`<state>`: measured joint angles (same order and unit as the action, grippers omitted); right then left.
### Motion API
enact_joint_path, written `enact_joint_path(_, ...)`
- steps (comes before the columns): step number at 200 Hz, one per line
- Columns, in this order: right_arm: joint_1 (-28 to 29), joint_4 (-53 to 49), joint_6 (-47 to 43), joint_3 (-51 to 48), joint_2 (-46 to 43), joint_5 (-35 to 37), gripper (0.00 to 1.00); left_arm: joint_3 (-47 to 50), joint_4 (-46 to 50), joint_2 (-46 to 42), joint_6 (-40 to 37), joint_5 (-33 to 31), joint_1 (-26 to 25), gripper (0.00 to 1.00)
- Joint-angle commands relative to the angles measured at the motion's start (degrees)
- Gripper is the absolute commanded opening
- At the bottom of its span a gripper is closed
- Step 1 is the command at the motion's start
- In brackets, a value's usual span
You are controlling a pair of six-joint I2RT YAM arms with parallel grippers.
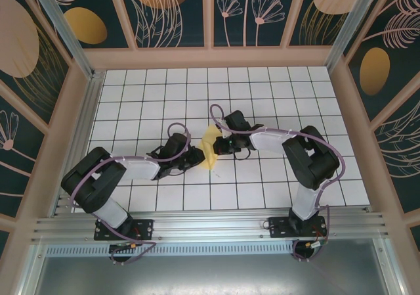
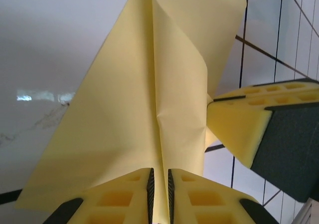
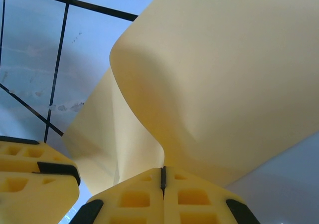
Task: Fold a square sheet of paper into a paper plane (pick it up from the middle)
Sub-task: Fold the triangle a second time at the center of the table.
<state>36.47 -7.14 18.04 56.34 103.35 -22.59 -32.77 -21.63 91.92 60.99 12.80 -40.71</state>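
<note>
Left wrist: yellow sheet (image 2: 149,109) creased, curling; left gripper (image 2: 159,179) still closing on it, right gripper (image 3: 162,173) clamps it

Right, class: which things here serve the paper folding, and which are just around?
In use: paper, left end effector, right end effector, the right one shut on the paper, the left still closing.
Just around: table, walls, rail.

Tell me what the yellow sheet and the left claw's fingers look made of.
Sheet of paper: thin matte paper, judging by its sharp crease and soft curl. Left claw fingers: likely moulded yellow plastic with a pocketed grid; dark ribbed pads look rubbery, though that is unsure.
</note>
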Motion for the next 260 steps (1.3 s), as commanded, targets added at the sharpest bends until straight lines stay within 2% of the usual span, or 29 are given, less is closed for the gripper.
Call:
enact_joint_path(1,-0.2,-1.4,-1.4,-0.2,-0.4,0.7,0.02,0.0,-2.4,1.0,1.5,1.5,-0.9,0.14)
enact_joint_path(52,-0.3,-2.9,-2.5,0.1,-0.1,-0.1,0.02,-1.1,3.0,4.3,1.1,1.1,-1.2,0.06)
enact_joint_path(137,-0.5,-4.3,-3.5,1.7,1.2,5.1,0.02,-2.4,6.4,5.8,-0.4,-0.4,-1.2,0.06)
enact_joint_path(260,-0.7,-4.5,-5.2,4.3,4.1,4.7,0.02,-2.6,7.0,5.9,-1.4,0.0,-1.2,0.06)
